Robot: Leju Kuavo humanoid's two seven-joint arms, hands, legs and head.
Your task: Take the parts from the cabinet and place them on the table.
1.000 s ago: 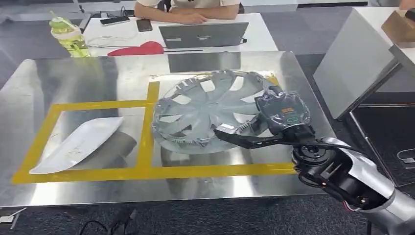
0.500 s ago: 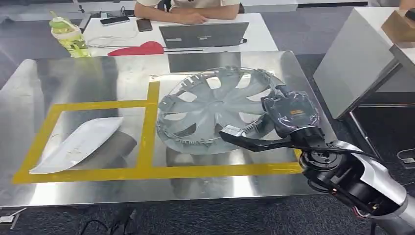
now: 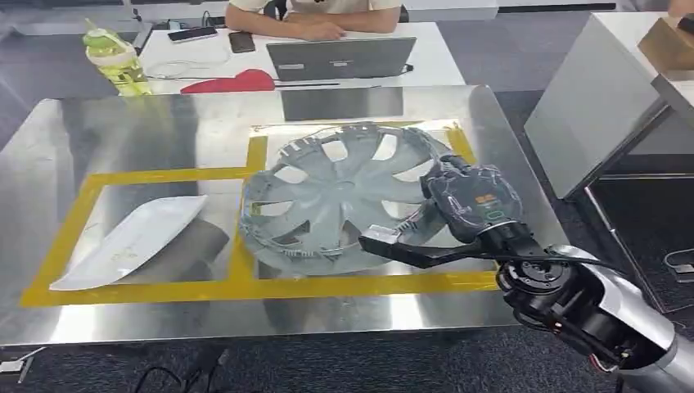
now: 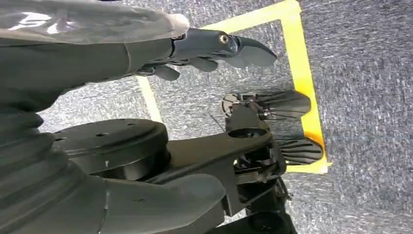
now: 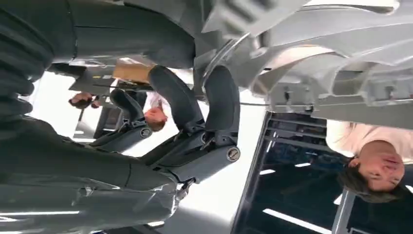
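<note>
While right hand (image 3: 473, 201) grips hubcap (image 3: 344, 196), white part (image 3: 131, 241) alongside, laptop (image 3: 340, 57) beyond, left hand (image 4: 204, 48) empty.

1. The wheel cover (image 3: 344, 196) is lying on the metal table (image 3: 123, 123), inside the right taped square (image 3: 254, 286).
2. The curved white part is sitting to its left, in the left square.
3. The right hand (image 3: 466, 201) is gripping the cover's right rim.
4. The laptop (image 3: 340, 57) and bottle (image 3: 114, 59) are standing on the desk behind.
</note>
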